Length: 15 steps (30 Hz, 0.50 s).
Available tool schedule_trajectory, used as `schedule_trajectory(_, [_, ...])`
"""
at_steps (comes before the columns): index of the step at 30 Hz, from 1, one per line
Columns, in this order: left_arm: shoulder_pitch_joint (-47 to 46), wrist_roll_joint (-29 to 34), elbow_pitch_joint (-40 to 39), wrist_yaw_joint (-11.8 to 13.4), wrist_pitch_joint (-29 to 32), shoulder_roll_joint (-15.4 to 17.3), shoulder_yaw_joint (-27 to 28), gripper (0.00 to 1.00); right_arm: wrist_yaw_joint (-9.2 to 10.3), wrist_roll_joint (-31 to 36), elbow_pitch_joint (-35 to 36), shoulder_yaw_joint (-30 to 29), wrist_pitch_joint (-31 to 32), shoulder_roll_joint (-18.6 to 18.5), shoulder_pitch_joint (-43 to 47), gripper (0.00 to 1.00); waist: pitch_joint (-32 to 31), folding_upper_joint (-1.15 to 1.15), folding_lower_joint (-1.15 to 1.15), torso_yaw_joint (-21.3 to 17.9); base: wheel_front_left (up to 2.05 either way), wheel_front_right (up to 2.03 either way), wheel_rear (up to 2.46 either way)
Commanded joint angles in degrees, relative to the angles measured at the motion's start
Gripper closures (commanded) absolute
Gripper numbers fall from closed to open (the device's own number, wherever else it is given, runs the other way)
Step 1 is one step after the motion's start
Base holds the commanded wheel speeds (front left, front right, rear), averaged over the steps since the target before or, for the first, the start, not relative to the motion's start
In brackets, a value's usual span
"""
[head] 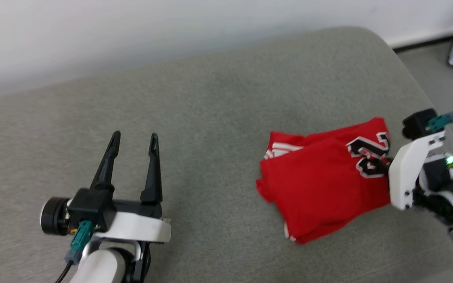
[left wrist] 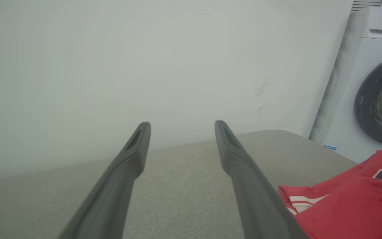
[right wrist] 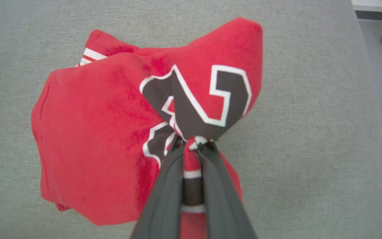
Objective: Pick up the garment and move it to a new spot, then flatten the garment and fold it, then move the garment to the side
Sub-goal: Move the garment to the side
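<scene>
Pinching numerals on the garment [right wrist: 95, 132] is the right tool [right wrist: 191, 146]; washer [left wrist: 370, 66] reads "Hisense".

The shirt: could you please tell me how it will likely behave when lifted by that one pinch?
Probably floppy: the shirt puckers where the right gripper is shut on it. Held at one point, its folded layers will likely sag or fall open. It looks thin, so probably light.
</scene>
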<state>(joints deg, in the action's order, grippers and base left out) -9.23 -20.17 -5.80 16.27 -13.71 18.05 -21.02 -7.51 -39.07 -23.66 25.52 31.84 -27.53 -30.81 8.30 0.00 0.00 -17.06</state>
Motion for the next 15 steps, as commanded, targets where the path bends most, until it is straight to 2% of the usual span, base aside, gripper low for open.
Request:
schedule_trajectory(1, [-1.55,0.52,-0.14,-0.30,0.40,0.53,-0.30,0.00,0.04,0.48,-1.09,-0.16,-0.99,-0.54,-2.17,1.00,6.17,0.00,0.00,-4.71,0.00,0.00,0.00])
schedule_trajectory(6, [-7.39,2.89,-1.26,-1.27,2.89,1.28,-1.90,0.00,0.04,1.04,-7.09,-2.41,-7.25,-1.50,-8.41,1.00,13.65,0.00,0.00,-5.66,0.00,0.00,0.00])
schedule_trajectory(15, [-18.63,6.76,-3.19,-3.46,5.82,1.85,-3.97,0.00,0.05,2.79,-19.28,-8.29,-16.18,-4.76,-18.64,1.00,25.87,0.00,0.00,-2.82,0.00,0.00,0.00])
